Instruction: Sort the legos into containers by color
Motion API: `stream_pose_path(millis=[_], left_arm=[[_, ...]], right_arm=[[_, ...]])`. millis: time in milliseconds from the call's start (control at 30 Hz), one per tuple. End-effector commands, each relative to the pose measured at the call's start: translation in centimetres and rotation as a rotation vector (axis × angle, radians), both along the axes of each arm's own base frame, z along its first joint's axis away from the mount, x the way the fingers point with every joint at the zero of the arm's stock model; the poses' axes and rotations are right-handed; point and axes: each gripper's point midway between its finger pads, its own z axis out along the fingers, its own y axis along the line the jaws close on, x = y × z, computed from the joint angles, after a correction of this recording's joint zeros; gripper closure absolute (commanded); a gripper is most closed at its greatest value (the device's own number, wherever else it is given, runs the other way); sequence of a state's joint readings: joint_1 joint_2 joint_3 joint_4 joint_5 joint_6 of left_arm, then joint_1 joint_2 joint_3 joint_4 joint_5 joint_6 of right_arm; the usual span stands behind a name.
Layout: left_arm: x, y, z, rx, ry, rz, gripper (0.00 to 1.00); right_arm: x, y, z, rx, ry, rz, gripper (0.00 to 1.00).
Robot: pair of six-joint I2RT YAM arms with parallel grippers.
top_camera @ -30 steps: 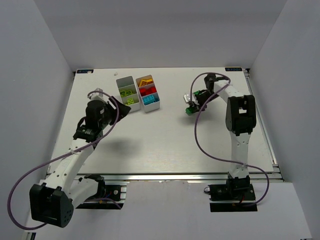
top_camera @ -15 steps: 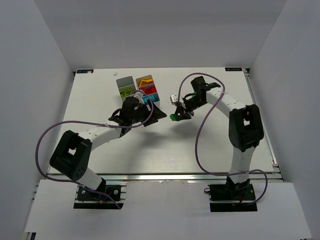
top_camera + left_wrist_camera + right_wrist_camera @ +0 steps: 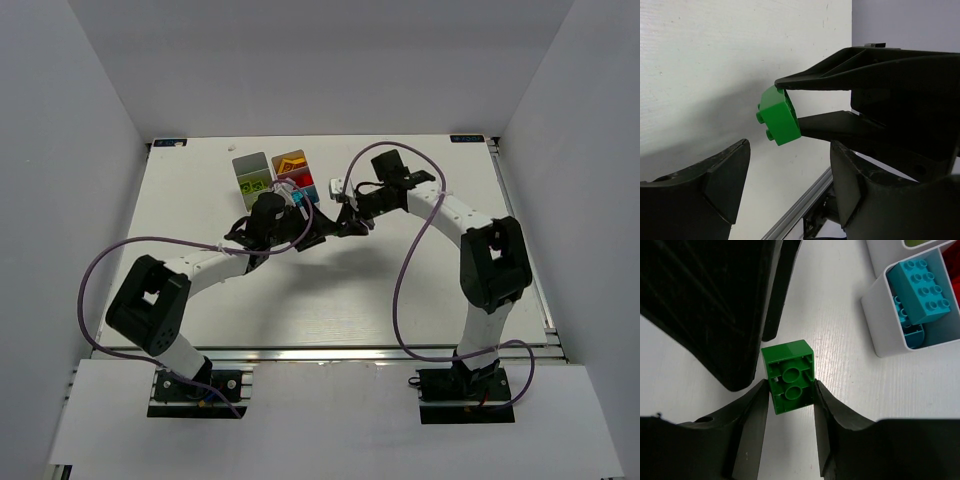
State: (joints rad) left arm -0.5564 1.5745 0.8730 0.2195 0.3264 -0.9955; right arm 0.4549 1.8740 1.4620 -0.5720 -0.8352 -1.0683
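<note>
A dark green lego (image 3: pixel 788 375) hangs above the table, and my right gripper (image 3: pixel 790 392) is shut on its sides with its hollow underside facing the camera. In the left wrist view the same lego (image 3: pixel 780 116) sits between the right fingers (image 3: pixel 840 80). My left gripper (image 3: pixel 790 182) stands open just short of it, with nothing between its fingers. From above, both grippers meet in front of the two white containers (image 3: pixel 247 163), left gripper (image 3: pixel 312 232) beside right gripper (image 3: pixel 336 220). Cyan legos (image 3: pixel 917 282) fill the near compartment of the right container (image 3: pixel 871 305).
The left container holds lime green legos (image 3: pixel 255 185); the right one holds orange and yellow (image 3: pixel 290 162) and red (image 3: pixel 291 182). My left arm (image 3: pixel 215 262) lies across the table before the containers, covering their near ends. Purple cables loop from both arms.
My left arm swung from the table's left side to the middle in front of the containers. The right gripper carried the green lego leftward to meet it.
</note>
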Motion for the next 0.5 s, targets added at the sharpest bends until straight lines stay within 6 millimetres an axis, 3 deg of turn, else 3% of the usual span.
stream_pose_path(millis=[0,467], left_arm=[[0.4,-0.5,1.6,-0.036,-0.035,0.005,0.26],[1.2,-0.4,2.0,-0.031,-0.044,0.045,0.3]], right_arm=[[-0.1,0.9,3.0,0.055,-0.041,-0.019,0.9],[-1.7,1.1,4.4,0.083,-0.086,-0.008,0.9]])
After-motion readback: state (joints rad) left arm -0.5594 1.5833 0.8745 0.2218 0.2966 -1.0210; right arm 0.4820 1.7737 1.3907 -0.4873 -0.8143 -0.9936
